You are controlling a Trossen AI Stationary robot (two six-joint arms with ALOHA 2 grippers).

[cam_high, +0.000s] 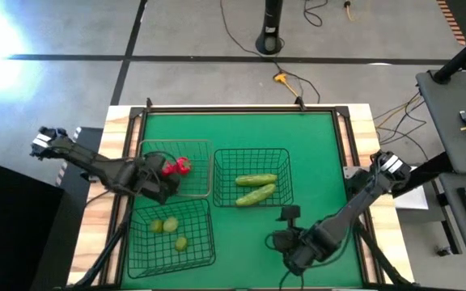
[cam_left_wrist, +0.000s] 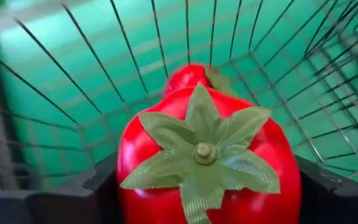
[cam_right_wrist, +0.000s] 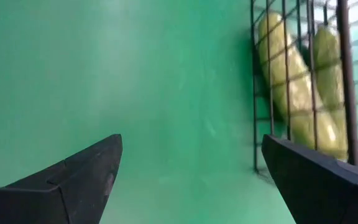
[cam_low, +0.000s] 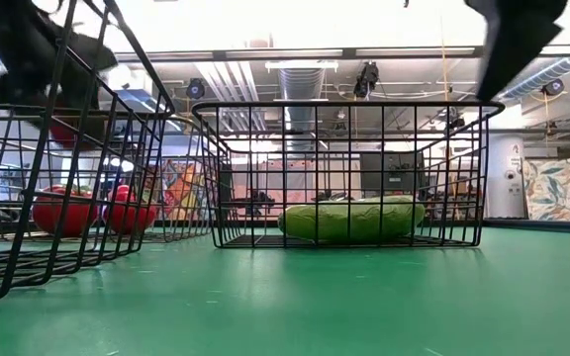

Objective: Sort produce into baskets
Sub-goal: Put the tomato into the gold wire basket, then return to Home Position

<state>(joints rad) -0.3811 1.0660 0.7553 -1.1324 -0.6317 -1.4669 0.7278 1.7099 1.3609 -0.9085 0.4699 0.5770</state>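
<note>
Left claw [cam_high: 171, 171]: letting go of a red tomato [cam_left_wrist: 207, 158], over the paler-wire basket [cam_high: 202, 145] at the table's left. The left wrist view shows the fruit between the two fingers, green calyx facing the camera.
Key relation: the tomato being let go hangs inside the rim of the paler-wire basket, a second red tomato [cam_left_wrist: 188, 76] just beyond it on the basket floor. The drop spot lies straight below the claw. The left arm alone is near this basket.
Near-left basket [cam_high: 140, 242]: dark wire, holding three small yellow-green fruits [cam_high: 170, 225], two lying together, the third apart.
Tomatoes, low view: two red ones [cam_low: 62, 208] rest on the floor of the basket at the left.
Centre basket [cam_high: 285, 153]: dark wire, holding two cucumbers [cam_high: 256, 179], side by side, long axes running roughly across the table.
Right claw [cam_high: 286, 215]: released, fingers spread wide and empty, over bare green table [cam_high: 314, 137] just beside the near wall of the centre basket; moving.
Loose produce: none visible on the table outside the baskets.
</note>
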